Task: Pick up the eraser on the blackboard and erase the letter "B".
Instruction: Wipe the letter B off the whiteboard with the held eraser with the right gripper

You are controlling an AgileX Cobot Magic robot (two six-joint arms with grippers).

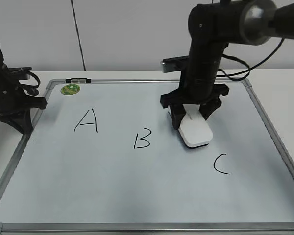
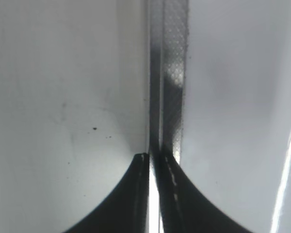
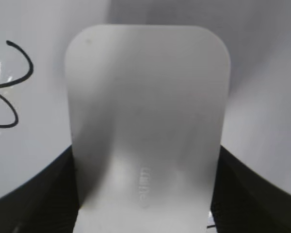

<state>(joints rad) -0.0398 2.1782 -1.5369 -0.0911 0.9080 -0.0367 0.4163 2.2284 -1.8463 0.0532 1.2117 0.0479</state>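
The white eraser (image 1: 196,131) lies on the blackboard (image 1: 112,191), to the right of the black letter "B" (image 1: 142,138). My right gripper (image 1: 192,116) reaches down over the eraser's far end, with one finger against each long side, shut on it. In the right wrist view the eraser (image 3: 145,111) fills the middle between the black fingers (image 3: 145,194), and part of the "B" (image 3: 12,87) shows at the left edge. My left gripper (image 1: 20,122) is shut and empty at the board's left frame (image 2: 172,73), fingertips together (image 2: 153,158).
A black "A" (image 1: 86,120) is left of the "B" and a black "C" (image 1: 221,164) is near the eraser's front right. A round green magnet (image 1: 70,89) sits at the far left corner. The grey frame (image 1: 272,127) rims the board.
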